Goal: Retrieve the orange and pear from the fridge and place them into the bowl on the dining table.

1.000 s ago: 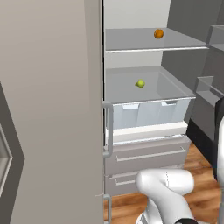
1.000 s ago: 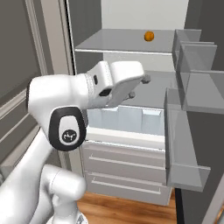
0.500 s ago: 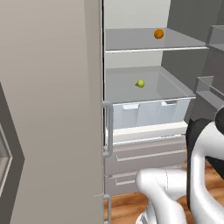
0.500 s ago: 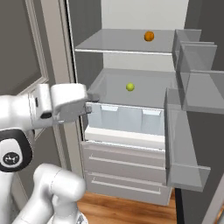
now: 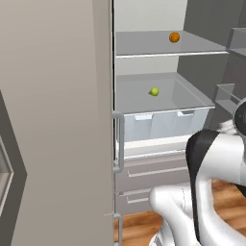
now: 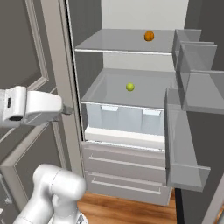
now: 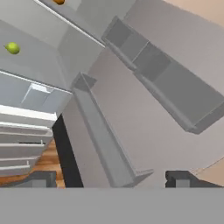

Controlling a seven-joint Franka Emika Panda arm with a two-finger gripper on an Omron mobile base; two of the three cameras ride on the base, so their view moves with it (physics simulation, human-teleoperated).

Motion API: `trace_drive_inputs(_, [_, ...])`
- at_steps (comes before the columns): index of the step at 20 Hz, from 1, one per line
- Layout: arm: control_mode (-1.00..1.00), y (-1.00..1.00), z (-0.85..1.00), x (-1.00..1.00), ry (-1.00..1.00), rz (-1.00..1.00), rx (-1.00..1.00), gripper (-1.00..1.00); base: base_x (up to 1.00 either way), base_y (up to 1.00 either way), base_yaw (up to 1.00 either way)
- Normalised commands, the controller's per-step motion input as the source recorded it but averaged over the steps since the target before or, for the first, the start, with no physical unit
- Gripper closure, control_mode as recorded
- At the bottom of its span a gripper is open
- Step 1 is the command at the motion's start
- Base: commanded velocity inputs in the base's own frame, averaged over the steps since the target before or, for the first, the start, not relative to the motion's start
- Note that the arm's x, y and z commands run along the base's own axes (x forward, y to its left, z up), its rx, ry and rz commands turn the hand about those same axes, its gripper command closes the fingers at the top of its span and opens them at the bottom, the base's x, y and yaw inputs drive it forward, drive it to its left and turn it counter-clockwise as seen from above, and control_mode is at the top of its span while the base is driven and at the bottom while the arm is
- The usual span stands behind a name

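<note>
The fridge [image 5: 144, 45] stands open. On its upper grey shelf lies the orange [image 5: 174, 37] [image 6: 149, 36], and its lower edge shows at the top of the hand view [image 7: 59, 1]. The yellow-green pear [image 5: 154, 92] [image 6: 130, 87] [image 7: 13, 48] rests on the shelf below, above the clear drawers. My gripper [image 7: 111, 179] is open and holds nothing. It faces the fridge's open door, well off to the side of both fruits. The bowl and the dining table are out of view.
The open fridge door carries grey bins [image 6: 192, 78] [image 7: 166, 74] on the right. Clear drawers [image 6: 127, 120] and grey lower drawers [image 6: 127, 166] sit under the pear. My white arm [image 6: 30, 107] reaches across a dark panelled cabinet [image 6: 26, 52]. Wooden floor [image 6: 122, 210] lies below.
My arm has swung away from in front of the shelves, so the pear shows again in the right base view. Both fruits lie where they were, and the gripper has stayed open.
</note>
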Motion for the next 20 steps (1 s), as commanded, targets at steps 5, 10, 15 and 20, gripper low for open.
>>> trace_drive_inputs(5, [-1.0, 0.0, -0.74, -0.08, -0.02, 0.43, 0.59, -1.0, 0.0, 0.0, 0.0])
trace_drive_inputs(10, [-1.0, 0.22, -0.75, -0.05, -0.1, 0.43, 0.43, -1.0, 0.0, 0.0, 0.0])
trace_drive_inputs(15, [-1.0, 0.5, -0.06, 0.28, 0.04, 0.35, 0.31, -1.0, 0.0, 0.0, 0.0])
trace_drive_inputs(20, [-1.0, 0.31, 0.08, 0.7, 0.05, 0.12, 0.13, -1.0, 0.0, 0.0, 0.0])
